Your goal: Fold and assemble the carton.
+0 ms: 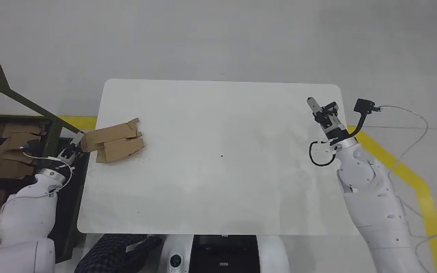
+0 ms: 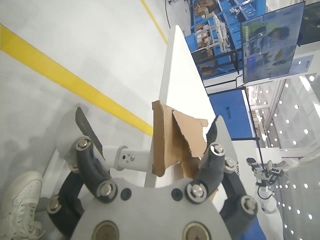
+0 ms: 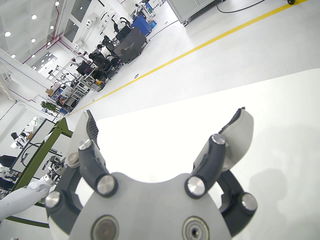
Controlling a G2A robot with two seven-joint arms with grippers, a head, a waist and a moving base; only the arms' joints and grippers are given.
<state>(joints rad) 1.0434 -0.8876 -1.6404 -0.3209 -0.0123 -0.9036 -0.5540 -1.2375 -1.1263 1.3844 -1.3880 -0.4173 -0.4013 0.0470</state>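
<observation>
The flattened cardboard carton (image 1: pixel 117 140) is laid at the left edge of the white table (image 1: pixel 225 184), its outer end flanked by the spread fingers of the left gripper (image 1: pixel 76 147), while the right gripper (image 1: pixel 322 108) is held above the table's right side, its fingers likewise parted and nothing gripped.

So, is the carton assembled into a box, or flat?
Flat, not assembled: the carton lies as collapsed cardboard layers at the edge of the table, no walls standing.

Brown carton (image 1: pixel 117 141), plain white table (image 1: pixel 225 184), pale grey floor (image 1: pixel 205 34), yellow floor stripe (image 2: pixel 75 83), blue shelving (image 2: pixel 220 13) behind
</observation>
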